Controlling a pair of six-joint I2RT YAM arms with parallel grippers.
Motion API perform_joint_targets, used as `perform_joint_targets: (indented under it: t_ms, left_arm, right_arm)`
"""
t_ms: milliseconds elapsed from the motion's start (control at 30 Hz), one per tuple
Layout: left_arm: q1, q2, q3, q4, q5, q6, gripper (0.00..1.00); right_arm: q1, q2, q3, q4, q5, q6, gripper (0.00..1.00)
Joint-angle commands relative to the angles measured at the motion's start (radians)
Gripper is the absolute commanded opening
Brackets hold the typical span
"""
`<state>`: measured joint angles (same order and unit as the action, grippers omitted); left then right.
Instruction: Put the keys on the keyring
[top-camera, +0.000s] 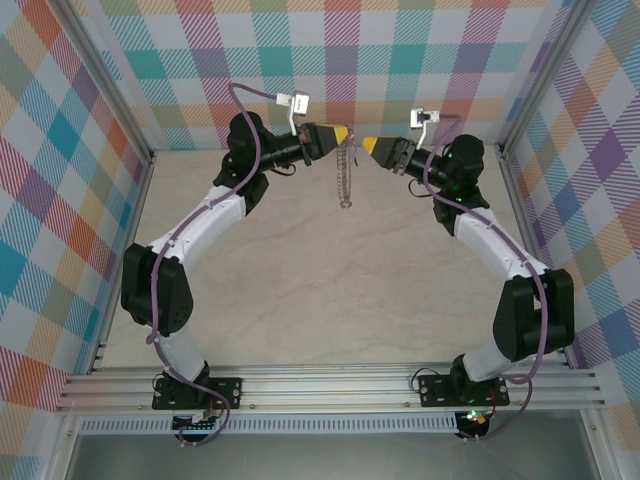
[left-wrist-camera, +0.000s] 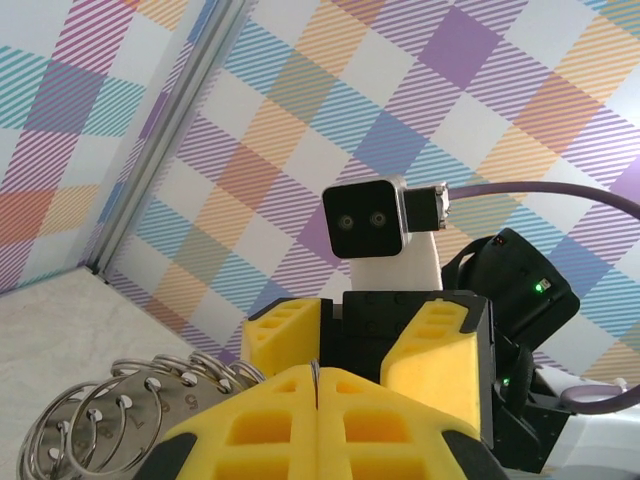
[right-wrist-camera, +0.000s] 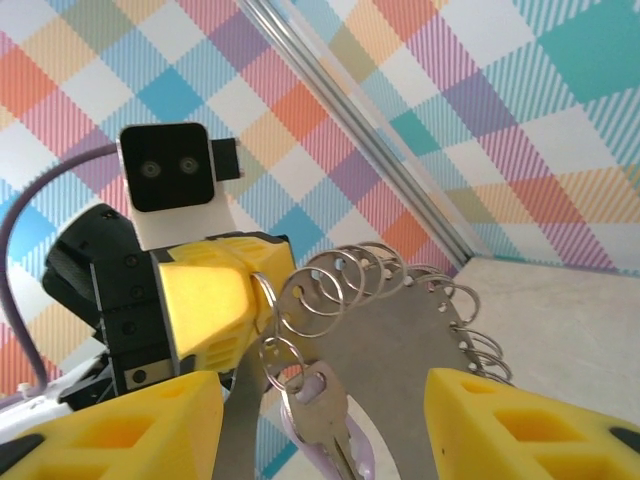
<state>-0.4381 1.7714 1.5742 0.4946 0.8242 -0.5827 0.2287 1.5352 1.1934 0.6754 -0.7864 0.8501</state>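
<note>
Right end effector (right-wrist-camera: 320, 425) spread around key (right-wrist-camera: 322, 400); keyring (right-wrist-camera: 405, 340) pinched in left end effector (right-wrist-camera: 252, 295).

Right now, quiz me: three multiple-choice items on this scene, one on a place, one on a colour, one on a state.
1. The keyring is: A flat on the table; B held up by the left hand; C hooked on the wall.
2. The hands' fingers are: A yellow; B red; C green.
3. The right hand is: A open; B shut and empty; C shut on the keyring.

B: the left hand pinches the keyring, which hangs in the air.
A: both wrist views show yellow fingers.
A: its fingers stand apart, with the key hanging between them.
</note>
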Motion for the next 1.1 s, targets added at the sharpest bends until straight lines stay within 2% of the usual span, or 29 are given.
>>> perform_joint_targets:
  t_ms: [0, 367, 567, 733, 900, 1067]
  left_arm:
    - [-0.011, -0.037, 0.000, 0.092, -0.005, -0.023, 0.00]
    - [-0.013, -0.034, 0.008, 0.101, -0.008, -0.028, 0.00]
    - [-0.012, -0.029, 0.012, 0.101, -0.010, -0.028, 0.00]
    - [-0.013, -0.026, 0.013, 0.104, -0.013, -0.029, 0.00]
    - [-0.013, -0.026, 0.006, 0.123, -0.023, -0.041, 0.00]
    - [-0.014, -0.021, -0.002, 0.161, -0.035, -0.067, 0.00]
  right_arm:
    - [0.009, 0.020, 0.047, 0.147, -0.046, 0.077, 0.55]
    - [0.038, 0.092, 0.089, 0.199, -0.070, 0.134, 0.48]
    - [0.047, 0.100, 0.085, 0.209, -0.081, 0.142, 0.33]
    - [0.047, 0.108, 0.084, 0.227, -0.089, 0.161, 0.14]
    - [0.047, 0.118, 0.078, 0.243, -0.092, 0.181, 0.00]
    - [0.054, 0.140, 0.088, 0.279, -0.101, 0.220, 0.00]
